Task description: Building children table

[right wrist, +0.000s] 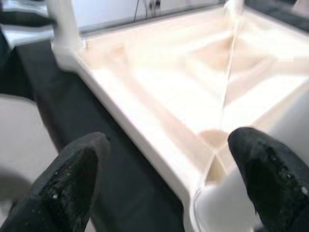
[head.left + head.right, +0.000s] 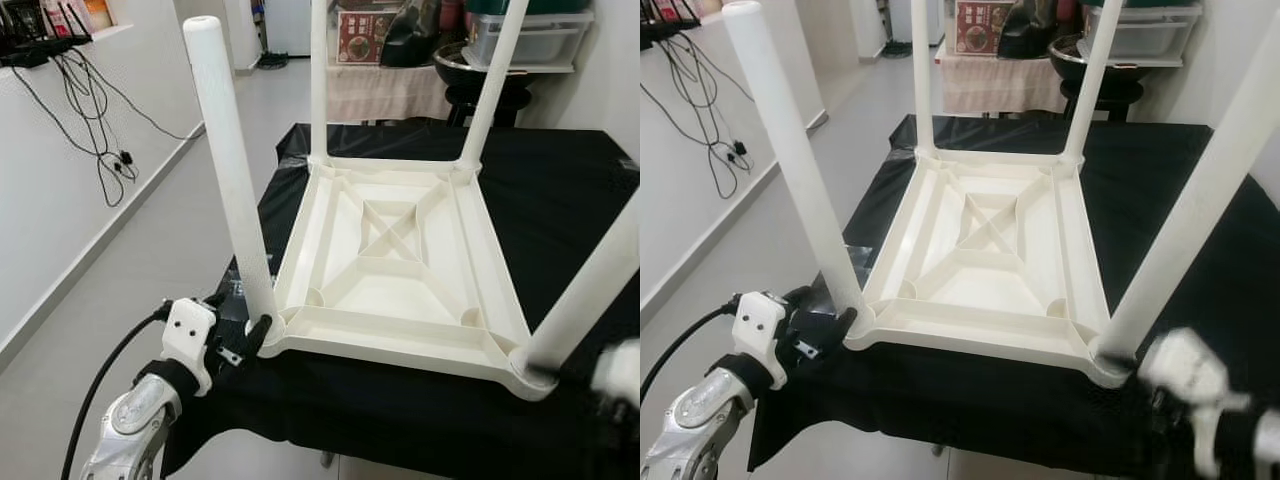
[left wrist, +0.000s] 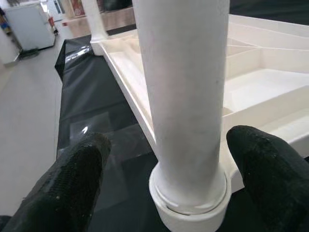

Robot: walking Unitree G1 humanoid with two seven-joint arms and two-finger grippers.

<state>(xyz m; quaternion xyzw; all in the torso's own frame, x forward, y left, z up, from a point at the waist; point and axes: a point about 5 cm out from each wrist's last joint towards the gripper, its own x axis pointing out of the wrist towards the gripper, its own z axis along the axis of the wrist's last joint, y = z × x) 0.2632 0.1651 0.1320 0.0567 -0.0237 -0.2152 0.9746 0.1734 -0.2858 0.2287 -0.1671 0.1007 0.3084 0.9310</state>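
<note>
A black-covered worktable (image 2: 580, 200) carries the white children's table (image 2: 395, 270) upside down, four legs standing up. At about 8 o'clock, the left gripper (image 3: 166, 188) is spread wide around the base of the near-left leg (image 2: 232, 170), fingers (image 3: 72, 183) apart from it. At 4 o'clock, the blurred right gripper (image 1: 169, 179) is spread wide beside the near-right leg (image 2: 1200, 210).

Four upright legs (image 2: 232, 170) ringing tabletop (image 2: 395, 262)
</note>
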